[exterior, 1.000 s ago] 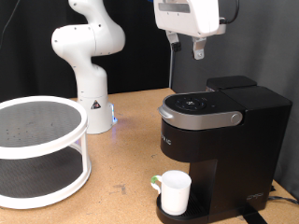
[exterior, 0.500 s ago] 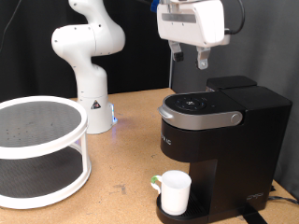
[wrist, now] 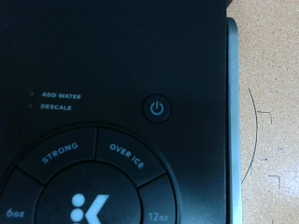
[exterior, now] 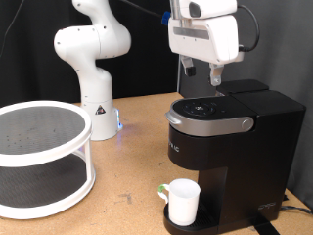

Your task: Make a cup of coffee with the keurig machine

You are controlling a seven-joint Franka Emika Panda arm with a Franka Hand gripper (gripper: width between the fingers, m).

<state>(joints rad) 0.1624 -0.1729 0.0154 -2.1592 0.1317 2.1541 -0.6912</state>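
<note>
Black and matte, the keurig machine (exterior: 230, 147) stands on the wooden surface (exterior: 127, 157) with the cup (exterior: 182, 202) on its drip tray. The gripper (exterior: 201, 72) hangs above its lid, fingers apart and empty. I judge I must descend straight and press the power button (wrist: 159, 108) with one fingertip only.

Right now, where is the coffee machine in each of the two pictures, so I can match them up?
Exterior view: the keurig machine stands at the picture's right, lid shut, the cup on its drip tray, the gripper above it.
Wrist view: its black top panel fills most of the picture; the fingers do not show.
Shared landmark: the round button panel on the lid, seen close up with the power button.
</note>
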